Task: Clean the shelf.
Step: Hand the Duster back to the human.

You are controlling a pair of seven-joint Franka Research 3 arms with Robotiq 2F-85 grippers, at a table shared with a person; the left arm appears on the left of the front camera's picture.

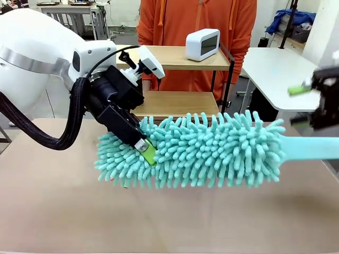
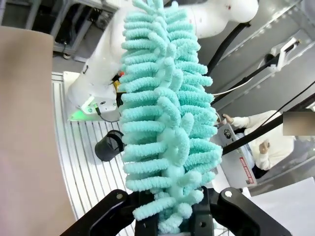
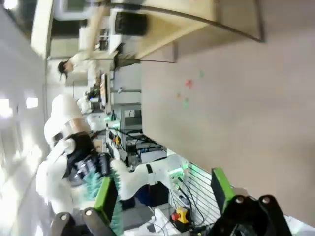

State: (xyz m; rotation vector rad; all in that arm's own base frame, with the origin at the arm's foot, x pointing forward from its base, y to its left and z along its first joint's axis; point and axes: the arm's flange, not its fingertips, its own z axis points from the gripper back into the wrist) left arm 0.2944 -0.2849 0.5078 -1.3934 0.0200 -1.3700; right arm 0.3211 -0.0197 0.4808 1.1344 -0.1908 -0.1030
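Over the tan counter (image 1: 53, 211), mid-frame, our left gripper (image 1: 144, 150) has its jaws clenched on the teal duster (image 1: 212, 151); our right gripper (image 1: 304, 100) gapes empty. We should sweep gently along the shelf (image 1: 175, 79), upper centre, avoiding the white clock (image 1: 202, 44).

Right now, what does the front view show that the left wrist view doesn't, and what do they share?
Front view alone: the shelf with a small white clock on its top board, a person in orange behind it, the duster's handle running right, and the right gripper beside that handle, jaws apart. Left wrist view alone: the other arm's white base on a ribbed metal floor, and a person in white farther off. Shared: the teal duster, its fluffy end clamped in the left gripper.
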